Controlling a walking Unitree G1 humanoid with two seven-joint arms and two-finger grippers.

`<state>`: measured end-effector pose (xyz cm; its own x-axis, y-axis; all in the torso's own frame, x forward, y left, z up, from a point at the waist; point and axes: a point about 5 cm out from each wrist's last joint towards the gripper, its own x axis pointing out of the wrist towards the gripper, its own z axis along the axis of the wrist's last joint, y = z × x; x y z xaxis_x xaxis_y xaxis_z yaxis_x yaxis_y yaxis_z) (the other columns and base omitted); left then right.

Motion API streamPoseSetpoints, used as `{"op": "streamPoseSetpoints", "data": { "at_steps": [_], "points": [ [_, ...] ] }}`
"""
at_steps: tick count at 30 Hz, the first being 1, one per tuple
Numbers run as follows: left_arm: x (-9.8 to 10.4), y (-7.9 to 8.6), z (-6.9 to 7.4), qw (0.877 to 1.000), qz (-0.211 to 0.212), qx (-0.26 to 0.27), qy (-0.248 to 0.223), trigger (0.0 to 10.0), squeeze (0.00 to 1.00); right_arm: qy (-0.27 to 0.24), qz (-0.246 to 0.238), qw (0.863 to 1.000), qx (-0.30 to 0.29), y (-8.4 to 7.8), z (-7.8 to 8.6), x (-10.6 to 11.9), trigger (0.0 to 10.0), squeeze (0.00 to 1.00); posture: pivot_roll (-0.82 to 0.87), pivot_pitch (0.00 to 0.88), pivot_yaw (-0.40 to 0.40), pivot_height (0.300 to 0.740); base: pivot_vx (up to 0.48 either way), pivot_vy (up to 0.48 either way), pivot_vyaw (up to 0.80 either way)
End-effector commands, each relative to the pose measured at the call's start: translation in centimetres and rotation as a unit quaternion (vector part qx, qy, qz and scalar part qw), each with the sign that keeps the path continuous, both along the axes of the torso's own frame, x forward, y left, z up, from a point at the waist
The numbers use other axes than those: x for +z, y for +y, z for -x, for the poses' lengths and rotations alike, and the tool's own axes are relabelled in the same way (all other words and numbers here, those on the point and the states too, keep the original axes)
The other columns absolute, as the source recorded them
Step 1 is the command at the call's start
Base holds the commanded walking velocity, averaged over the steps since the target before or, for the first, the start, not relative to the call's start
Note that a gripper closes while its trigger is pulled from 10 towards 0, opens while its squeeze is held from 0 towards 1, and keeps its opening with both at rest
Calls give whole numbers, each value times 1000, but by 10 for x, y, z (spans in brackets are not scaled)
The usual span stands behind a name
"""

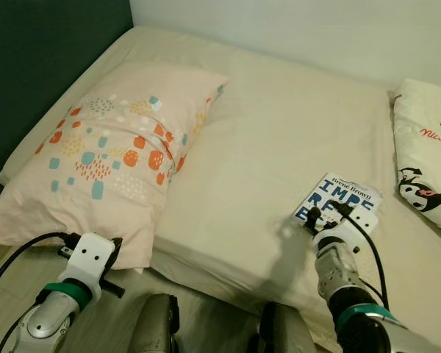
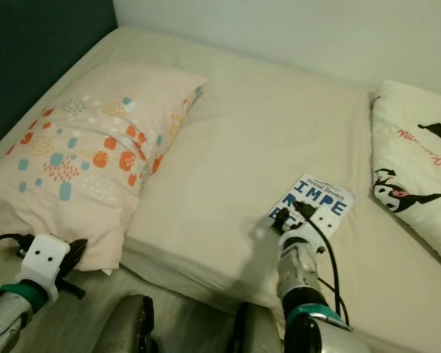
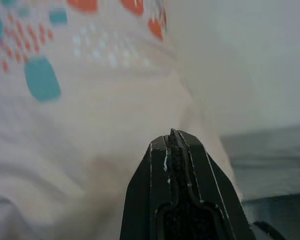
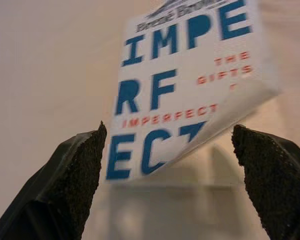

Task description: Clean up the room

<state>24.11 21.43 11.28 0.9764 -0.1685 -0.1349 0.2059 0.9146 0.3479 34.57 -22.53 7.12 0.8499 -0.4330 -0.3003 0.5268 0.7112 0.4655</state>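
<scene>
- Book (image 1: 343, 198), white cover w/ big blue letters & small red text, lay flat on the bed (image 1: 279, 140), toward its right side, near the front edge.
- In the right wrist view the cover's near corner (image 4: 250, 100) curled up off the pages.
- Right pincer (image 1: 329, 218) was at the book's near edge, over the cover; fingers (image 4: 75, 170) spread wide, one either side of the book's near end, nothing held. Can't tell if the tips touched the cover.
- Black cable (image 1: 367, 243) ran along the right arm from the pincer back toward the robot.
- Bed carried a plain cream sheet; wall (image 1: 316, 29) pale behind it, dark panel (image 1: 51, 51) at the bed's left.
- Pillow (image 1: 110, 154), pale pink w/ orange, teal & white spots, lay on the bed's left part, well apart from the book; its near end hung over the bed's front edge.
- White blanket (image 1: 426, 154) w/ black cartoon figures & red script lay at the bed's right edge, near the book but not touching.
- Left pincer (image 3: 172, 150) was raised by the pillow's near corner, fingers pressed together, gripping nothing; pillow fabric just ahead of the tips.
</scene>
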Motion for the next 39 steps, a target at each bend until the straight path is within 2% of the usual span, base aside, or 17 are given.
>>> {"op": "streamPoseSetpoints", "data": {
  "at_steps": [1,2,3,4,8,17,19,21,31,33,38,39],
  "points": [
    [-2,0,4,1000,-5,-5,15,10000,0,19,-36,999,-24,-1,5,-10,10000,1000,299,158,29,615,0,0,0],
    [1,0,4,1000,-6,-7,14,10000,0,15,-57,998,-36,-2,5,-9,10000,925,299,158,29,615,0,0,0],
    [4,0,5,1000,-9,-10,13,10000,0,8,-82,995,-48,-3,5,-9,10000,235,320,177,38,615,0,0,0],
    [7,1,6,1000,-11,-12,12,10000,0,2,-108,992,-58,-3,5,-10,10000,0,333,183,43,615,0,0,0],
    [14,3,10,1000,-17,-17,9,10000,0,-2,-142,987,-71,-1,5,-12,10000,0,364,203,56,615,0,0,0],
    [25,8,18,999,-25,-24,8,10000,0,-7,-171,981,-87,2,6,-15,10000,0,408,228,72,615,0,0,0],
    [33,13,24,999,-29,-22,8,10000,0,-30,-176,980,-92,0,3,-9,10000,0,433,245,79,615,0,0,0],
    [39,17,28,999,-31,-19,6,10000,0,-49,-172,979,-96,-3,1,-3,10000,0,441,252,83,615,0,0,0],
    [46,16,33,1000,-15,-23,-1,10000,0,-71,-156,979,-113,-16,-1,7,10000,0,446,267,91,615,0,0,0],
    [46,13,38,999,-6,-33,3,10000,0,-80,-137,979,-128,-30,-1,15,10000,0,445,268,92,615,0,0,0],
    [45,12,40,999,-5,-34,9,10000,0,-75,-127,981,-127,-34,0,16,10000,0,445,268,92,615,0,0,0],
    [45,11,39,999,-3,-35,11,10000,0,-66,-108,986,-109,-32,-1,16,10000,0,409,261,84,615,0,0,0]
  ]
}}
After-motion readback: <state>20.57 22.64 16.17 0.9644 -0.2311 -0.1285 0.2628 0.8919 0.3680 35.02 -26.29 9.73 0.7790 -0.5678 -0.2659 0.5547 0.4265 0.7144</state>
